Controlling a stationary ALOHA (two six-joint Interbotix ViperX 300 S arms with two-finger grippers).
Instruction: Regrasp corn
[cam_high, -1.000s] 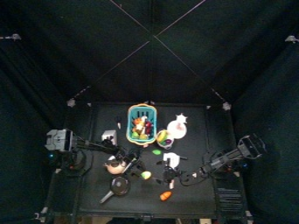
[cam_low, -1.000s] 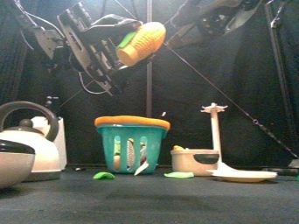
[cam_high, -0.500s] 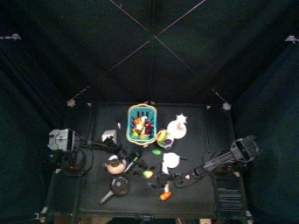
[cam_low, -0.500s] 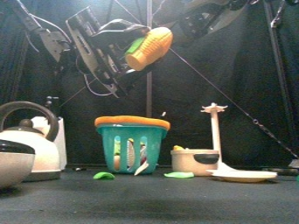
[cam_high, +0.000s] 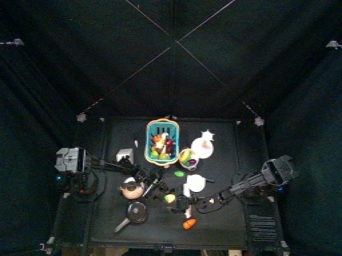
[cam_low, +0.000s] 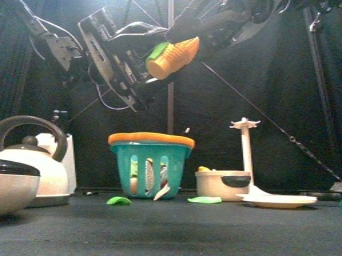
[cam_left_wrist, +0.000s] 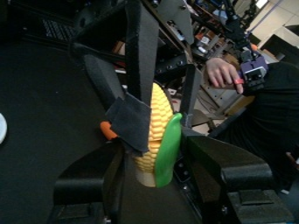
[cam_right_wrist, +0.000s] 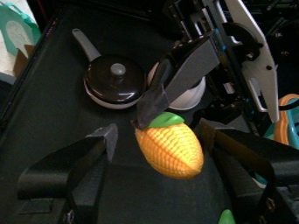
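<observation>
Two arms: we see both black arms raised high over the small black table (cam_low: 171, 232), meeting in front of the basket.
Corn: we find the yellow oblong ear of corn with a green husk leaf (cam_low: 173, 56) held up in the air, well above the table and in front of the basket; it also shows in the left wrist view (cam_left_wrist: 156, 131) and the right wrist view (cam_right_wrist: 173, 150).
Left gripper: the left gripper (cam_left_wrist: 149, 122) pinches the corn, one black jaw pressed to each long side, the ear standing lengthwise between them.
Right gripper: the right gripper (cam_right_wrist: 158, 150) has its jaws spread wide on either side of the corn; we cannot tell whether either jaw touches it.
Front view: we see the right arm (cam_low: 221, 20) reaching in from the upper right, ending just beside the corn.
Basket: the teal slatted plastic basket with an orange rim (cam_low: 151, 162) stands on the table, behind the corn.
Kettle: the white and black kettle with a curved handle (cam_low: 30, 160) sits at the table's left.
Plate: the white round plate (cam_low: 281, 199) lies at the right, with a white upright stand (cam_low: 245, 150) beside it.
Pan: the dark lidded pan with a long handle (cam_right_wrist: 114, 80) lies on the table below.
Person: a person's hand (cam_left_wrist: 219, 72) shows past the curtains in the left wrist view.
</observation>
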